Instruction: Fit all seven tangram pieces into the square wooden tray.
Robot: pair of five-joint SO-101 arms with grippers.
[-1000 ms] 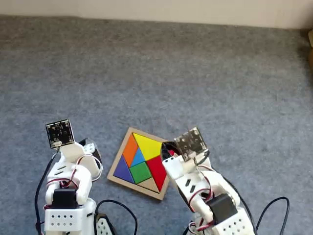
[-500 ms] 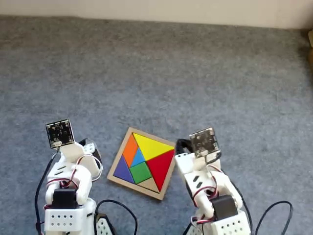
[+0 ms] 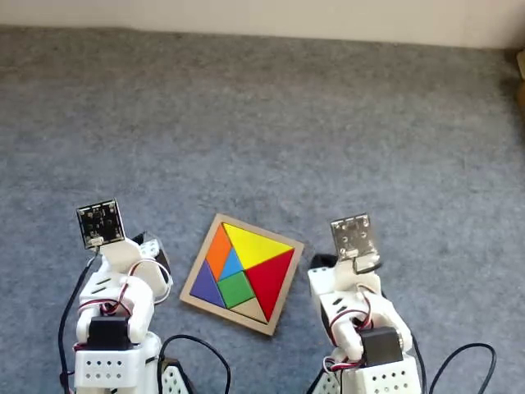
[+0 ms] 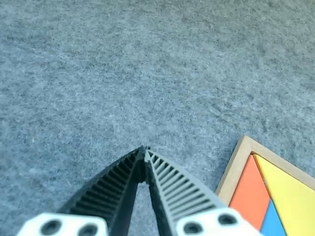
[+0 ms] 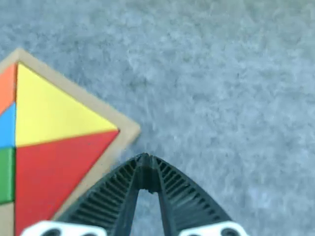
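Two closed jaws flank the tray [image 5: 127, 132] on carpet [image 3: 287, 123].

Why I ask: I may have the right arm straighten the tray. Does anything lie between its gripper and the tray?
Nothing visible does. The right gripper, shut, sits just beside the wooden tray near its corner, with only a strip of grey carpet between them.

The square wooden tray [image 4: 233, 169] runs off the left wrist view's edge, cropping its orange parallelogram piece [image 4: 251, 194], yellow triangular piece [image 4: 293, 196] and blue piece [image 4: 273, 223]. In the right wrist view, its green piece [image 5: 5, 174] is a cropped sliver. Well apart from the tray, a brown object [image 3: 522, 66] is cut off, unidentifiable.
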